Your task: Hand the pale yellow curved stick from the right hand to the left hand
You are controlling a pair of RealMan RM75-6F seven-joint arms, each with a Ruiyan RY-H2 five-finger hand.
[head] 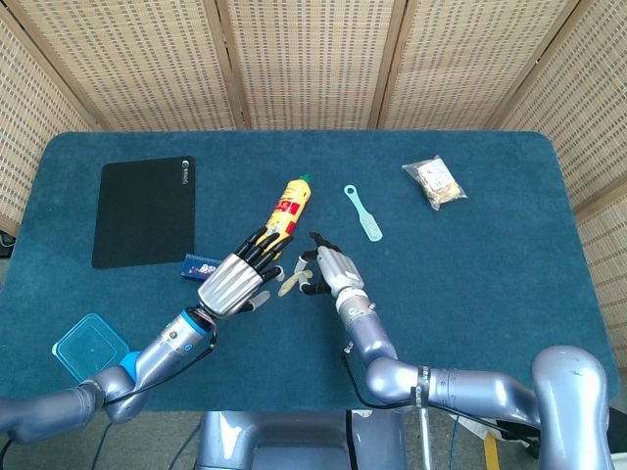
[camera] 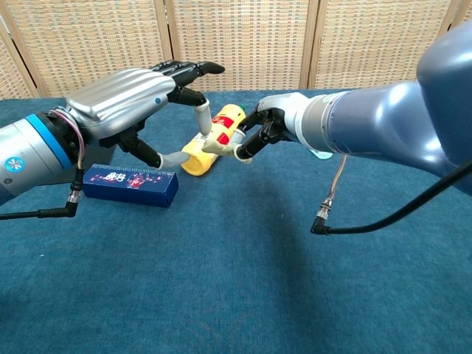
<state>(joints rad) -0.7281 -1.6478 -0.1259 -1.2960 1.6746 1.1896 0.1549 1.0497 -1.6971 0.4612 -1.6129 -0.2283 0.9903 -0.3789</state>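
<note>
I have the pale yellow curved stick (camera: 219, 145) pinched in my right hand (camera: 267, 125), held well above the table (head: 470, 294) near the middle of its front half. My left hand (camera: 136, 99) is spread wide, fingers apart, holding nothing; its fingertips (camera: 200, 116) sit right at the stick's free end, possibly touching, though I can't be sure. The yellow bottle (head: 290, 207) lies behind.
</note>
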